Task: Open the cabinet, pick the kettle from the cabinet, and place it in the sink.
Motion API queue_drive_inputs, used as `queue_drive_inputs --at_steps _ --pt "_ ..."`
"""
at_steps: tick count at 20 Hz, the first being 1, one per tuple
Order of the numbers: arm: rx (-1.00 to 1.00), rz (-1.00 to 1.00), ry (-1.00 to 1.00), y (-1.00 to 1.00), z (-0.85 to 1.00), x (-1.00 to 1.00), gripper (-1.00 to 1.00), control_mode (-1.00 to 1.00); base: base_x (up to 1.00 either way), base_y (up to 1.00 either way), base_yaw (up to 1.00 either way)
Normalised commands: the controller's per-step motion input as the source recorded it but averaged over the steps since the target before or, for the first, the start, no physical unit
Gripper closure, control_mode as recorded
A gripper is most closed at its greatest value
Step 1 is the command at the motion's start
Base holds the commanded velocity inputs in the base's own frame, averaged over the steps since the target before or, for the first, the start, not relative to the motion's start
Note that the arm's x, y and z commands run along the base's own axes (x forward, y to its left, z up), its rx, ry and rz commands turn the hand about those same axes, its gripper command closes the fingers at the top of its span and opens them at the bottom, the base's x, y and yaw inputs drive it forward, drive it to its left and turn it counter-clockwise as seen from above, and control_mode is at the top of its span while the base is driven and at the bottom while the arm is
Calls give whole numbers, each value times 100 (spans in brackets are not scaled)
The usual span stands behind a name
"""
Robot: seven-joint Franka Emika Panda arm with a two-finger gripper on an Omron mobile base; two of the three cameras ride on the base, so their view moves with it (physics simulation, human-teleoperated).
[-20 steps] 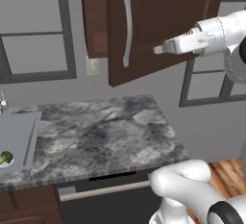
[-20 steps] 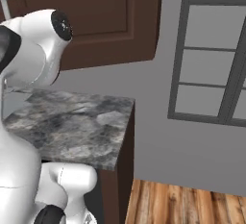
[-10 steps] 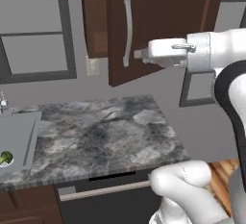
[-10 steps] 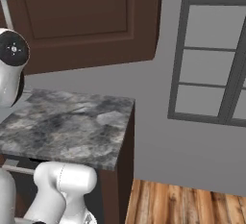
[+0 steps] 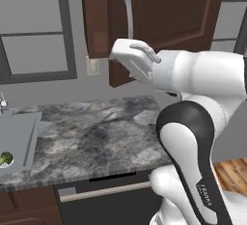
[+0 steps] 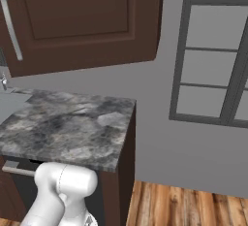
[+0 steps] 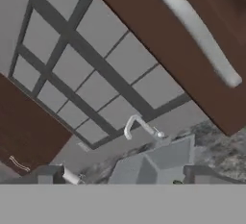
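From the left base view, the arm has swung leftward across the cabinet (image 5: 159, 11): a second ago its hand was out to the right of the door's handle (image 5: 129, 14), and now the gripper (image 5: 116, 54) hangs just below that handle. The door stands ajar, as it did before. The sink (image 5: 17, 139) lies well to the left of the cabinet, down in the worktop (image 5: 101, 132), with a bit of broccoli (image 5: 5, 158) in it.

From the right base view, the door (image 6: 82, 21) juts out over the worktop, its handle at the far left.

The hand view looks past the handle towards the sink and faucet (image 7: 139, 124). I cannot tell whether the gripper is open. The kettle isn't visible to me; I'd guess it sits inside, and the door needs swinging wider first.
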Motion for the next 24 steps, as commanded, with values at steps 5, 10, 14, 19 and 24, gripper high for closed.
queue_drive_inputs --at_steps 5,10,14,19,24 --pt "24 -43 35 19 -15 18 -100 -100 0 0 0" --pt "29 -43 31 19 -16 19 -100 -100 0 0 0" --pt "34 -31 21 11 -13 29 -100 -100 0 0 0" --pt "27 -35 9 10 -15 28 -100 -100 0 0 0" --pt "17 -43 4 7 -15 24 -100 -100 0 0 0"
